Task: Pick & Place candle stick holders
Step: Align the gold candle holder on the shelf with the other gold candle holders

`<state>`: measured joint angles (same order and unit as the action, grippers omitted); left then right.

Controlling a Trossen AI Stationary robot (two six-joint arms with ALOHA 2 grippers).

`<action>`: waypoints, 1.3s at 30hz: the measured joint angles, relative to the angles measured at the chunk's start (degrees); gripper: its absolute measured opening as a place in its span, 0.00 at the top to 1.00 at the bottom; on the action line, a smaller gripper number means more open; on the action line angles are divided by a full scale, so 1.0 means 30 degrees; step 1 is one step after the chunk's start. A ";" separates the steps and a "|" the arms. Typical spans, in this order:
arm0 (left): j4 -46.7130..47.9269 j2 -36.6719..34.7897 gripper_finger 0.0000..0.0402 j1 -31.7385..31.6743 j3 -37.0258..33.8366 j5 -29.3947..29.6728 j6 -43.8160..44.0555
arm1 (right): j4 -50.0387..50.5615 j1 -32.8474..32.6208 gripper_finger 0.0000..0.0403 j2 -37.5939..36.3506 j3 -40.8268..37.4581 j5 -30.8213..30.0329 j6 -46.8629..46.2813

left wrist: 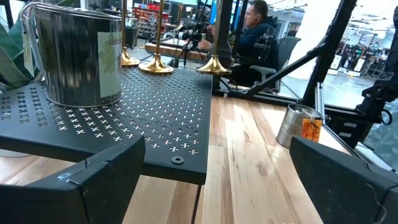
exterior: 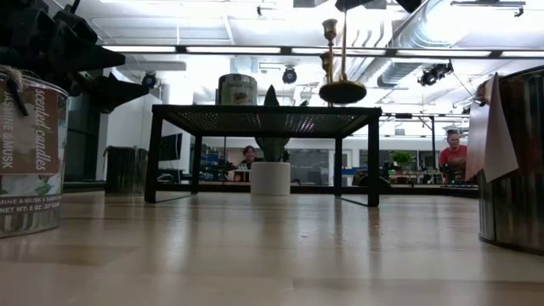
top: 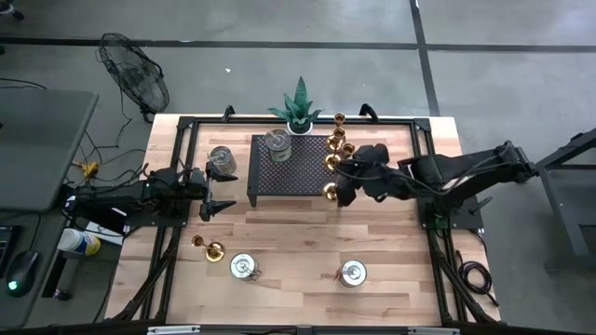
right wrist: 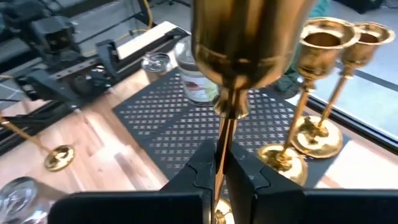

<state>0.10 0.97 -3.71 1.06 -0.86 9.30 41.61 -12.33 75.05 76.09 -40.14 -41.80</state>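
Observation:
My right gripper (top: pixel 339 190) is shut on a brass-gold candle stick holder (exterior: pixel 342 59) at the right near corner of the black perforated rack (top: pixel 289 167). Two more brass holders (top: pixel 335 141) stand along the rack's right edge, and they also show in the right wrist view (right wrist: pixel 311 93). A silvery tin (top: pixel 277 141) stands on the rack. Another brass holder (top: pixel 209 247) stands upright on the table at the near left. My left gripper (top: pixel 220 191) is open and empty at the rack's left near corner. My right gripper pinches the holder's slim stem (right wrist: pixel 222 146) between its two fingers (right wrist: pixel 198 177), well below the cup (right wrist: pixel 249 43). The fingers come from the table's right, slanting down, and lie across the stem. The holder stands upright, its round base (exterior: pixel 342 92) a little above the rack's top.
A spiky green plant (top: pixel 298 107) in a white pot stands behind the rack. A silvery tin (top: pixel 222 160) stands left of the rack, and two more (top: pixel 244 267) (top: pixel 352 272) stand near the front edge. People sit in the room beyond (left wrist: pixel 255 25).

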 joint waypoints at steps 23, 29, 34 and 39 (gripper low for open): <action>0.0003 -0.0001 0.02 -0.0007 -0.0022 -0.0001 0.0003 | 0.0309 0.1628 0.96 0.0507 -0.0029 0.0101 0.1802; 0.0007 -0.0001 0.02 -0.0007 -0.0022 0.0004 0.0002 | -0.0002 0.1905 0.96 0.0627 -0.0029 0.0694 0.2107; 0.0004 0.0004 0.02 0.0000 -0.0022 -0.0001 0.0002 | 0.0042 0.1910 0.96 0.0627 -0.0029 0.0656 0.2107; 0.0007 -0.0001 0.02 0.0000 -0.0022 -0.0001 0.0000 | 0.0058 0.1905 0.96 0.0627 -0.0029 0.0495 0.2227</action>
<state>0.12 0.97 -3.70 0.99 -0.86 9.30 41.78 -6.61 76.93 76.01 -38.65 -35.12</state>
